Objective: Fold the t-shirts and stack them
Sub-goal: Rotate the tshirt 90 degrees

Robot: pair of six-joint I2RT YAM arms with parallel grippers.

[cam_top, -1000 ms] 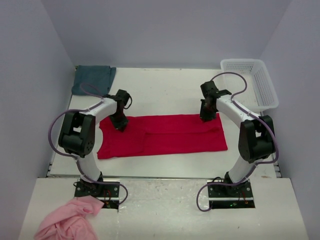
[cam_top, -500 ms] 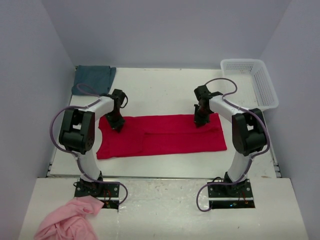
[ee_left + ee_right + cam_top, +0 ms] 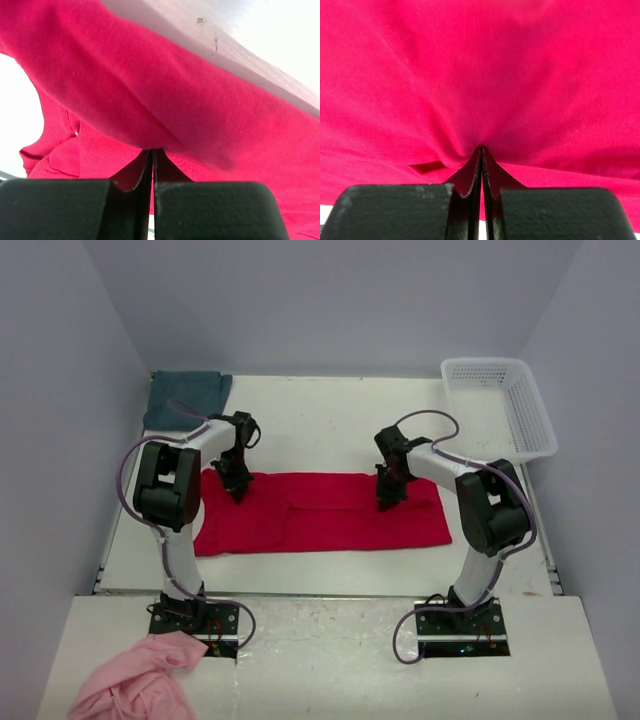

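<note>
Red t-shirt (image 3: 330, 512) spread across the middle of the table (image 3: 320, 425). My left gripper (image 3: 238, 487) and my right gripper (image 3: 386, 496) each touch the cloth in from its far edge, fingers pressed together. The teal t-shirt (image 3: 187, 397) lies at the far left corner, well apart. A white basket (image 3: 500, 410) stands far right, and a pink cloth (image 3: 135, 680) lies near my left base.

There are two shirts: one red t-shirt (image 3: 320, 512) and one teal t-shirt (image 3: 187, 398). There is also one pink cloth (image 3: 135, 680), one white basket (image 3: 485, 364), and two grippers: the left gripper (image 3: 238, 488) and the right gripper (image 3: 387, 498).
</note>
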